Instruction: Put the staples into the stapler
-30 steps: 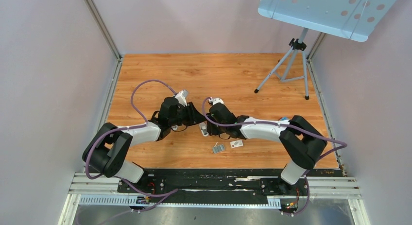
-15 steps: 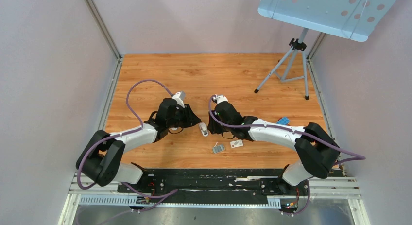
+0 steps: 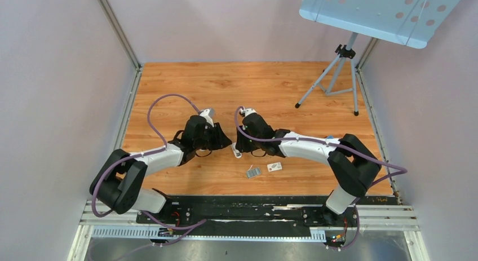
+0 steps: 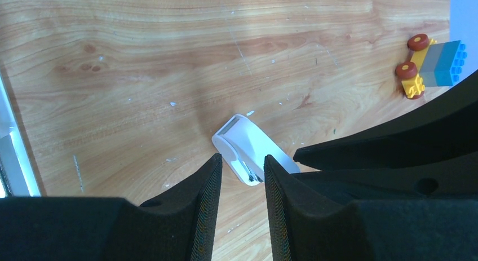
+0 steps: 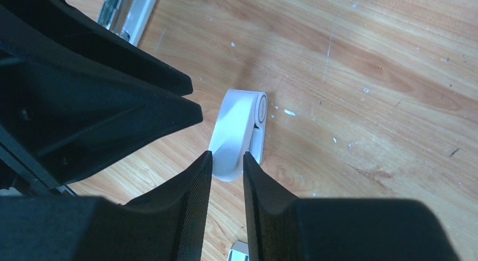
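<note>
Over the last second my left gripper (image 4: 242, 165) backed off leftward from the tight huddle both of my grippers had made. My right gripper (image 5: 227, 158) swung out and then came back left, ending right over the stapler (image 4: 248, 145). The stapler barely shifted: it lay flat on the wooden table (image 3: 253, 86) between my two grippers, looking closed, one end under each pair of fingertips. Both pairs of fingers stood narrowly apart with nothing clamped; I could not tell whether any tip touched the white body. The staples (image 3: 253, 172) sat on the table just near-right of the stapler, unmoved, with the small white box (image 3: 274, 167) just right of them. A toy block car (image 4: 431, 66) stood well off to the right. I judged this a re-grip. The stapler was not yet opened and the staples were untouched, so loading had not really started.
</note>
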